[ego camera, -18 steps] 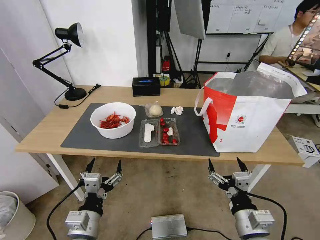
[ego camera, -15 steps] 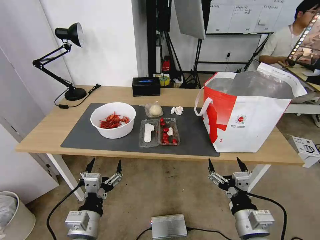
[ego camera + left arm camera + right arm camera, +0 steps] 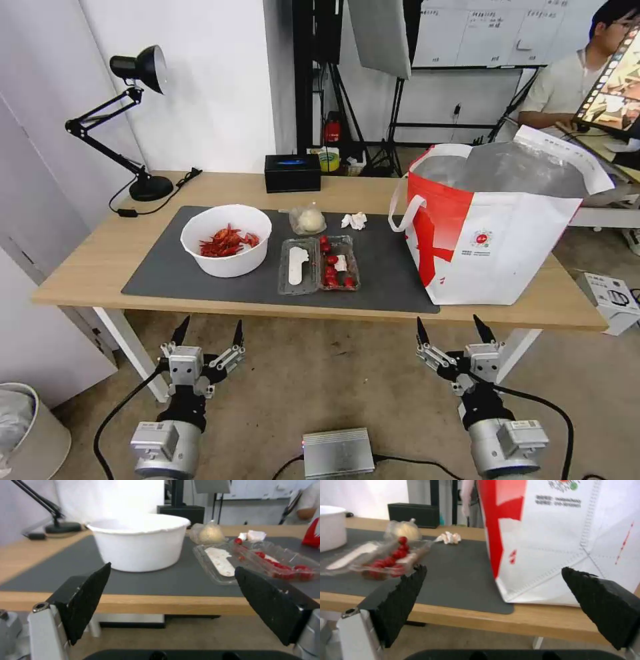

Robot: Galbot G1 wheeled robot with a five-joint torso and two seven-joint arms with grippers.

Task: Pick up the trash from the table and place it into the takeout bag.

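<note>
Currently both arms are held level in front of the table (image 3: pixel 87 260), a little above the height of its top, neither touching anything. Left gripper (image 3: pixel 207 333): fingers spread apart, empty; from it, the white bowl of red shells (image 3: pixel 227 240) lies at 12 o'clock on the dark grey mat (image 3: pixel 387 273), and the wrist view looks straight at the bowl's side across the table edge. Right gripper (image 3: pixel 451 329): fingers likewise spread, empty; the takeout bag (image 3: pixel 493 227) stands upright at roughly 12 to 1 o'clock from it, on the table's right end, mouth open, silver lining showing. Clear clamshell tray (image 3: pixel 319 265) with red bits sits open mid-mat, at 11 o'clock from the right gripper and 1 o'clock from the left. Behind the tray: clear bag with pale bun (image 3: pixel 309 219), and beside that the crumpled white tissue (image 3: pixel 354 221), near the bag's strap handle.
</note>
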